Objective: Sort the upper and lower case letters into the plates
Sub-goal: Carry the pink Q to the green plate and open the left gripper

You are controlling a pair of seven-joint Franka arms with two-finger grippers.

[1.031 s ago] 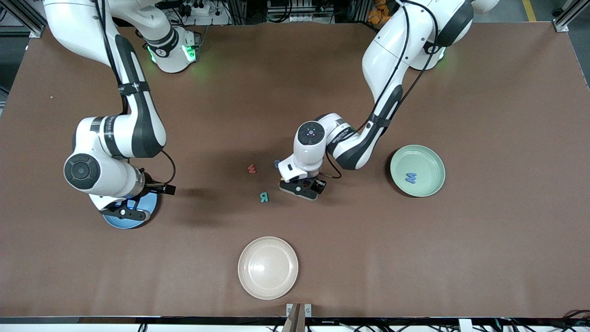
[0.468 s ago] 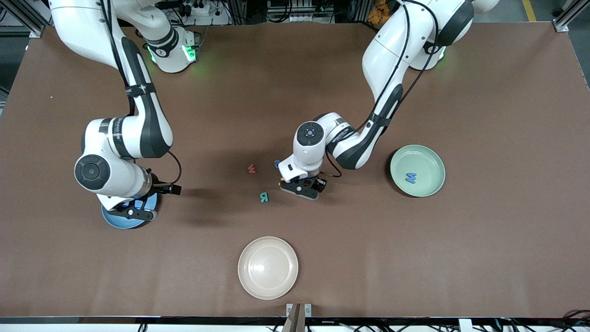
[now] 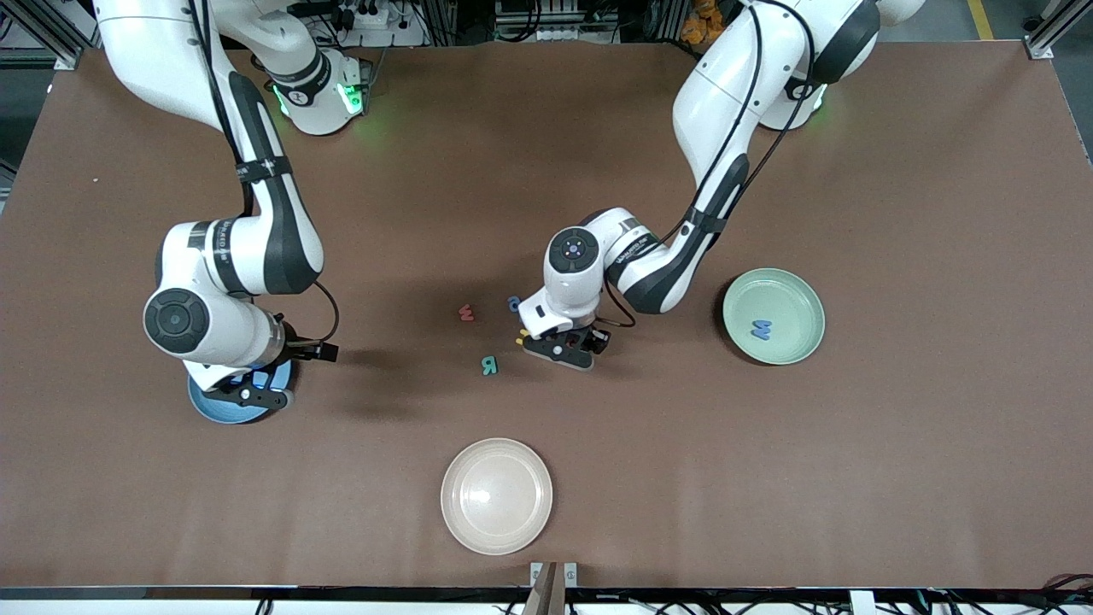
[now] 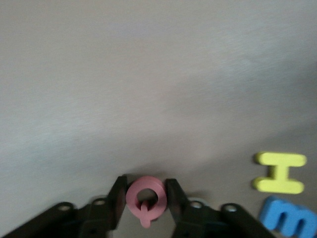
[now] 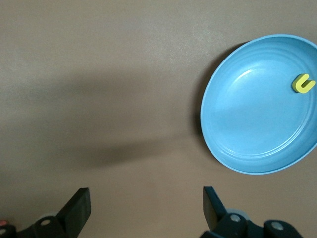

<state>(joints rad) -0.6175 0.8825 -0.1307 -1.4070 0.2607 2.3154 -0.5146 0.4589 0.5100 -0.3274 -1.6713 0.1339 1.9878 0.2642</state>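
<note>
My left gripper (image 3: 559, 348) is shut on a pink letter Q (image 4: 145, 197), low over the table's middle (image 4: 145, 204). Beside it lie a yellow H (image 4: 280, 172) and a blue m (image 4: 292, 221). A red W (image 3: 465, 313), a teal R (image 3: 488, 366) and a small blue letter (image 3: 513, 303) lie close by on the table. My right gripper (image 3: 243, 395) is open and empty (image 5: 144, 208) at the edge of the blue plate (image 5: 257, 119), which holds a yellow u (image 5: 303, 83). The pale green plate (image 3: 790, 299) holds a blue M (image 3: 761, 329).
A cream-white plate (image 3: 496, 495) stands near the table's front edge, nearer to the camera than the letters. The blue plate (image 3: 209, 412) lies toward the right arm's end, mostly hidden under that arm's hand.
The right arm has shifted a little toward the table's middle. The left hand has shifted slightly, and a bit of yellow letter now shows beside it.
</note>
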